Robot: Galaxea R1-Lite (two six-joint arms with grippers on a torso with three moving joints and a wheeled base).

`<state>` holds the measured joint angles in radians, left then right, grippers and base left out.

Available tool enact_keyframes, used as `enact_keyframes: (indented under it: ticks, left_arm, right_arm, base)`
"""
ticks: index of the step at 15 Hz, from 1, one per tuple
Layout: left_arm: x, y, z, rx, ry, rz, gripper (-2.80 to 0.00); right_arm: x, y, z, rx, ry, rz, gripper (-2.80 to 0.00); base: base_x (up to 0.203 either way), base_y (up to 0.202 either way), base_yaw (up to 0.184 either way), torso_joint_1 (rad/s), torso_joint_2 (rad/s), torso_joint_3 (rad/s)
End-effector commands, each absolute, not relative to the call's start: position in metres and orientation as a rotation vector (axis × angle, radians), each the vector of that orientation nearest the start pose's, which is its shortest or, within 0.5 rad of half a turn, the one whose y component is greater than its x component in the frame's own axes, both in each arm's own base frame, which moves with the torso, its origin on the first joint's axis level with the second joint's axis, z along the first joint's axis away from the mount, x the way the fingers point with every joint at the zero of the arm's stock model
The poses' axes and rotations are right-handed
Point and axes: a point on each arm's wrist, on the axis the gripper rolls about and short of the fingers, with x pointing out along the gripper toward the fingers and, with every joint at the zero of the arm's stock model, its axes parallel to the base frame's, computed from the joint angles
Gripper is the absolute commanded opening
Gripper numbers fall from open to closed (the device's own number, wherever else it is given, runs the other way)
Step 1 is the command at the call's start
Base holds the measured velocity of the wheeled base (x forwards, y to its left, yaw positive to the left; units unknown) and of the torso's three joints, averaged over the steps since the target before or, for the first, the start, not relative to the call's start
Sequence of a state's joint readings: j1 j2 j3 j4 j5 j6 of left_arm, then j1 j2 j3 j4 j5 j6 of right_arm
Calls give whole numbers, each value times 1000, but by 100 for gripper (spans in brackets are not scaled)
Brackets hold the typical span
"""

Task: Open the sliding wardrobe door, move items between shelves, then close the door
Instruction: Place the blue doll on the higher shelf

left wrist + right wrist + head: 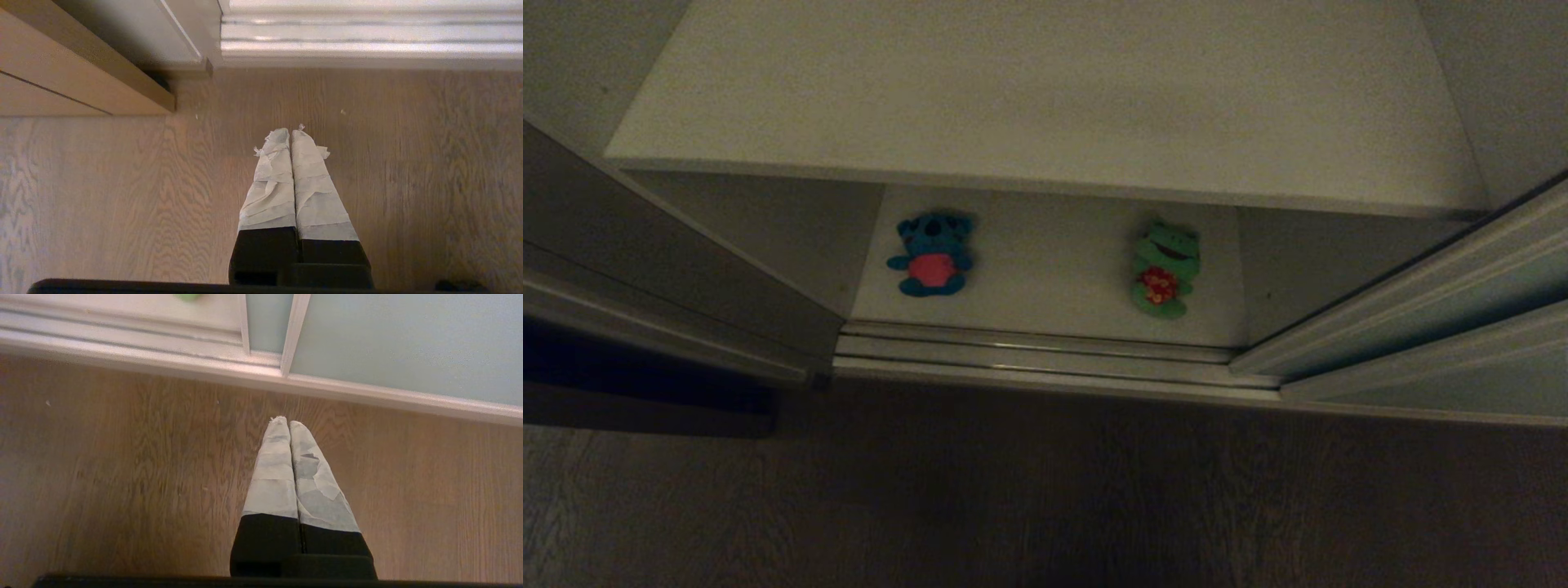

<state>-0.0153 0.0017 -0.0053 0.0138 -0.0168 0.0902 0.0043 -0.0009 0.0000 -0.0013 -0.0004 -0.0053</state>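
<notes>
From the head view, the wardrobe stands open in the middle. The sliding wardrobe door (1462, 327) is pushed over to the right, its pale grey-green panel running off the edge of the picture. On the lower shelf (1054, 278), just behind the floor track (1045, 359), two plush toys lie on their backs, well apart: the blue toy (931, 255) with its red belly toward the left, the green frog (1165, 269) with its red spotted patch toward the right. The upper shelf (1045, 90) juts out above them, bare on top. Dark wooden floor (1045, 490) fills the foreground, and neither arm shows here.

Over to the left wrist view: the left gripper (291, 132) points down at the floor, its tape-wrapped fingers pressed flat together with nothing between them. The track runs beyond it, and a brown wooden side panel (61, 73) sits off to one side.

Now the right wrist view: the right gripper (288, 421) hangs over the floor too, taped fingers closed tight and empty. The grey-green door panel lies just beyond it, and a sliver of the green frog peeks in at the picture's edge.
</notes>
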Motion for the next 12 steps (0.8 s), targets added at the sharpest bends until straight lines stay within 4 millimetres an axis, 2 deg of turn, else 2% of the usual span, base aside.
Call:
enact_keyframes:
  ticks: [1, 12]
  left_arm:
    - [-23, 0, 75, 90, 11, -34, -280]
    - [-23, 0, 76, 92, 2, -32, -280]
  right_arm:
    - [-23, 0, 75, -6, -2, 5, -280]
    - [-23, 0, 75, -6, -2, 5, -280]
  base:
    - [0, 0, 0, 6, 1, -199]
    - [0, 0, 0, 3, 2, -197]
